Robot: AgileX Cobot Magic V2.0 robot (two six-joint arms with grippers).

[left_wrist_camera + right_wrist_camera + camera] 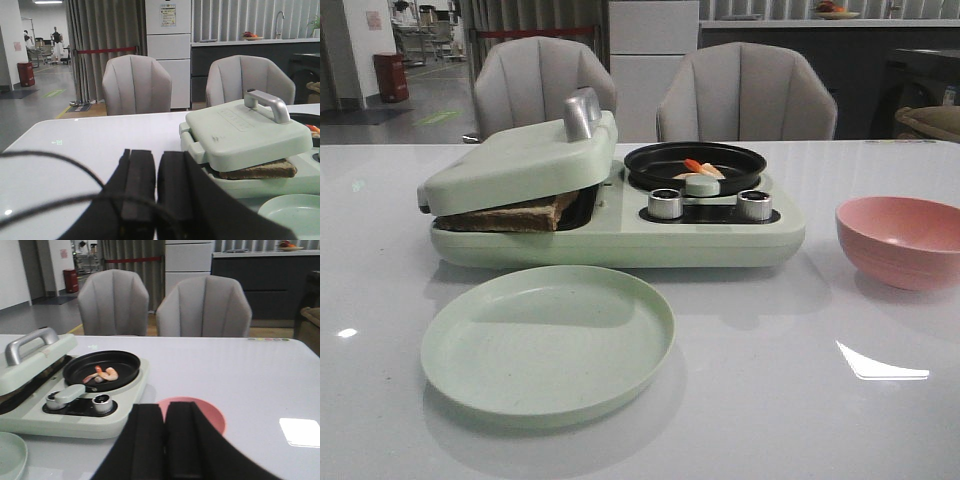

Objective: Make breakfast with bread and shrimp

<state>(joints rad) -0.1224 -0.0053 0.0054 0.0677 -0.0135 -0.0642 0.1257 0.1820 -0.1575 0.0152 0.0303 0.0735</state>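
Observation:
The bread [510,214] lies inside the green breakfast maker [620,235], pinched under its tilted lid [520,160]; its brown edge [260,171] shows in the left wrist view too. Shrimp [700,170] lie in the black round pan [695,165] on the maker's right half, also seen as pink curls [105,374] in the right wrist view. My left gripper [156,155] is shut and empty, held back to the left of the maker. My right gripper [165,410] is shut and empty, held back in front of the pink bowl. Neither arm appears in the front view.
An empty pale green plate [548,340] sits in front of the maker. A pink bowl [902,240] stands at the right. Two silver knobs [665,203] and a pan handle [701,184] face forward. Two grey chairs [745,95] stand behind the table.

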